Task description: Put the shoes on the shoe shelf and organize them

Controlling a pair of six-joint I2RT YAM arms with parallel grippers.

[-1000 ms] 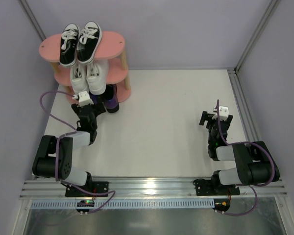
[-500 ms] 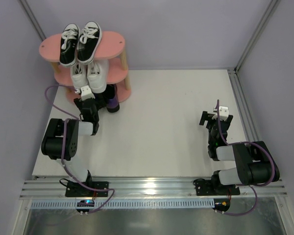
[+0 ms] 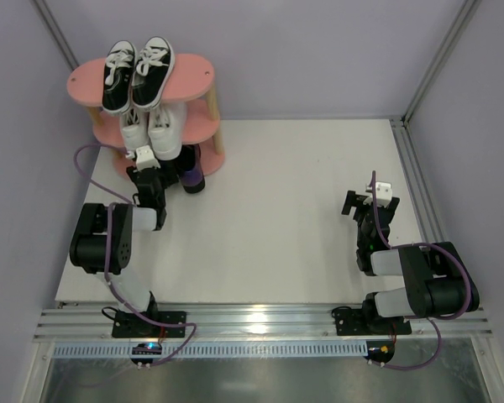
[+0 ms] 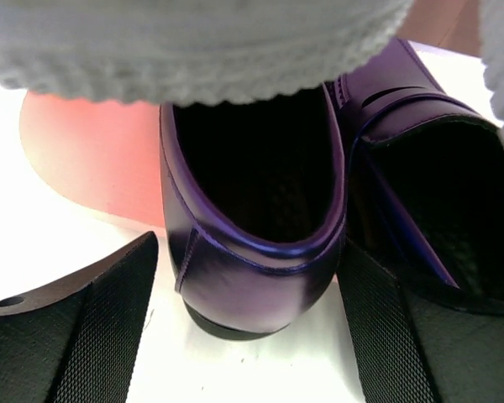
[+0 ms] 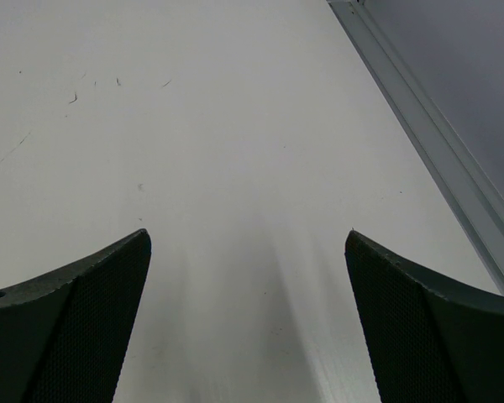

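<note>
One purple shoe [image 4: 252, 281] is overhanging the shoe shelf [image 4: 84, 151]; left gripper [image 4: 248, 252] is straddling its heel, gaping, gripping nothing. Try pushing straight in.

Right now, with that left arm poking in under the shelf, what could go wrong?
The left gripper straddles one purple shoe at the heel, jaws open, with one finger close beside the second purple shoe. Closing or pushing might shove that neighbour askew. The white sneakers overhang right above the gripper, so rising carelessly could knock them off the shoe shelf.
</note>
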